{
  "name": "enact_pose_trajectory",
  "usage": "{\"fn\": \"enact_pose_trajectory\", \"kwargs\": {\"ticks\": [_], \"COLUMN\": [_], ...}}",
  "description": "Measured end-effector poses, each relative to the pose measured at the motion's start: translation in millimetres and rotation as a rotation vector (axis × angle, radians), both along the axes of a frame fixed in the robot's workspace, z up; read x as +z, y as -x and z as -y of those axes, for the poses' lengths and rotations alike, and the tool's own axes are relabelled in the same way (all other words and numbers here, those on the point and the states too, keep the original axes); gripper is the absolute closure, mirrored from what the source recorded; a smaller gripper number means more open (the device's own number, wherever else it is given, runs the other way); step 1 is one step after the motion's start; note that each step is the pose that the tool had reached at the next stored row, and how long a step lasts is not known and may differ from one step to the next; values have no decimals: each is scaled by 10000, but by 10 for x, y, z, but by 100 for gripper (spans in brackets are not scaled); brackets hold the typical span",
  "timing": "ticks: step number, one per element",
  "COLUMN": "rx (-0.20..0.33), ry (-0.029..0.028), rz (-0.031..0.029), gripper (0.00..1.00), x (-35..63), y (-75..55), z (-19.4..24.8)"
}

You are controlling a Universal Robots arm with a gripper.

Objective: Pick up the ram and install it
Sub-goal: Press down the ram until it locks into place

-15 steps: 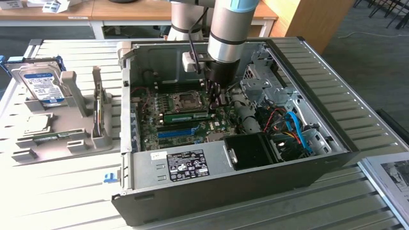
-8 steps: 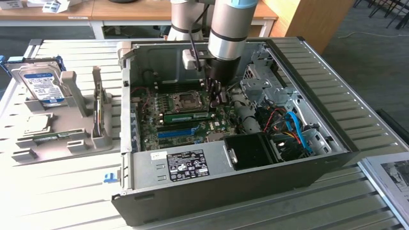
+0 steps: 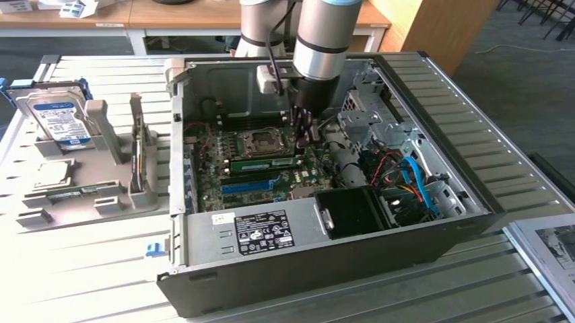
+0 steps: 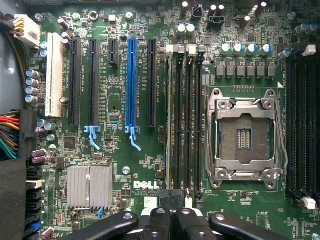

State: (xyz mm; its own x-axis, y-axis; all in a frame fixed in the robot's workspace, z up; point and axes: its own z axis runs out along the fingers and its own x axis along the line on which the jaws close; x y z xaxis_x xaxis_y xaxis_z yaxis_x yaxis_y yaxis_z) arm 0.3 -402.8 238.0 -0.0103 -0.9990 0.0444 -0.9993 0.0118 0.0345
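Note:
The ram is a long green stick lying in a memory slot on the motherboard, just in front of the processor socket in the exterior view. In the wrist view the ram shows edge-on in the outermost of the black memory slots, on the side away from the socket. My gripper hangs inside the open computer case, over one end of the slots. Its black fingers are shut together with nothing between them. Whether they touch the ram I cannot tell.
The case walls surround the motherboard; a power supply and a black fan housing stand at the near side. Cables lie to the exterior view's right. Outside, a grey stand carries a hard drive and a processor chip.

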Motion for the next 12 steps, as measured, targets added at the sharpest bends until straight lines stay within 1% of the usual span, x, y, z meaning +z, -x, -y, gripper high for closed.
{"fn": "enact_pose_trajectory", "kwargs": {"ticks": [8,12], "rx": [0,1], "ry": [2,2], "rz": [-1,-1], "gripper": [90,90], "x": [2,2], "y": [1,40], "z": [0,1]}}
